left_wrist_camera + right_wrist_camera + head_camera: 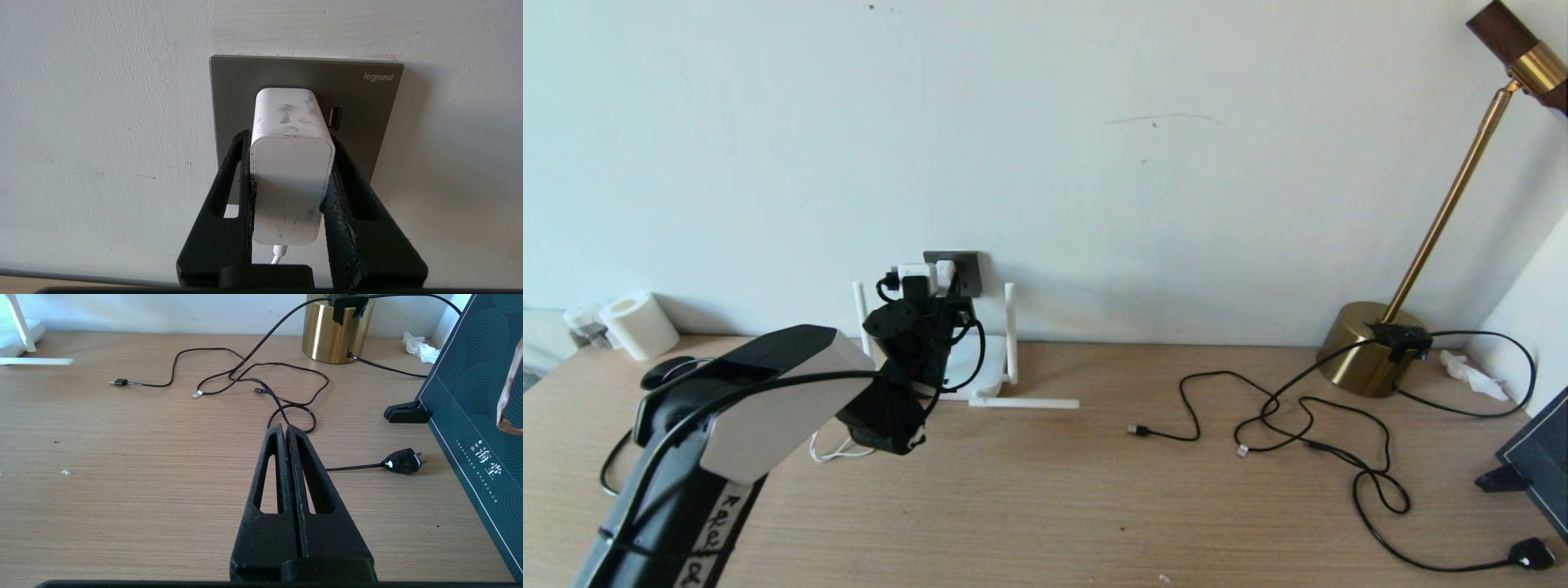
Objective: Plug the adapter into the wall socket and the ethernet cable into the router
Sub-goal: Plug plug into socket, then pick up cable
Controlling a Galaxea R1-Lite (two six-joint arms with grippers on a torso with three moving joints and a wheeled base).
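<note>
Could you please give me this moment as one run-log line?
left gripper: shut on adapter, at wall socket | right gripper: shut, empty, above table | router: no cable seen plugged

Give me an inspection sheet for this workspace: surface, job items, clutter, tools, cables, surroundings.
Surface: wooden desk, a few specks.
Job's things: adapter against the wall socket; router below the socket, one antenna lying flat; ethernet cable not identified.
Clutter: tissue roll, crumpled tissue, dark patterned box.
Grippers: left tool shut on the adapter at the socket; right tool shut, empty, above the desk.
Cables: thin black cables loose on the desk, black plug lying free.
Surroundings: white wall, brass lamp.
</note>
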